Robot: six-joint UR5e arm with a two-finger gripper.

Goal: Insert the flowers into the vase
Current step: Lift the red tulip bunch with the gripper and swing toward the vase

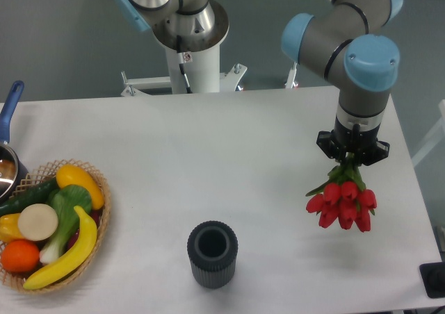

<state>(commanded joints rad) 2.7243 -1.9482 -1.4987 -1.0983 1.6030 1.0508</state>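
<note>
The fixed camera looks down on a white surface, where the UR5e arm hangs its gripper over the right side. The jaws are closed on the green stems of the flowers, a bunch of red tulips that dangles blooms-down and a little toward the camera, apparently clear of the surface, though the height cannot be read from this angle.

The vase, dark grey and ribbed with a thick round rim, stands upright near the front edge, well apart from the bunch and to its left in the picture. Its mouth is open and looks empty.

The step in hand seems to be the carry: the bunch is grasped but not yet over the vase. As held, the blooms point down and the stems are up in the jaws, so the next move probably calls for turning the wrist to bring the stem ends lowest, then travelling across to centre them over the mouth before lowering. The bunch is wider than the opening, so only the stems should go in.

The stretch between bunch and vase holds nothing to hit. The wicker basket of toy fruit and vegetables sits far off at the left edge, beside a blue-handled pot. The vase stands close to the front edge, so a sideways knock could tip it off.
</note>
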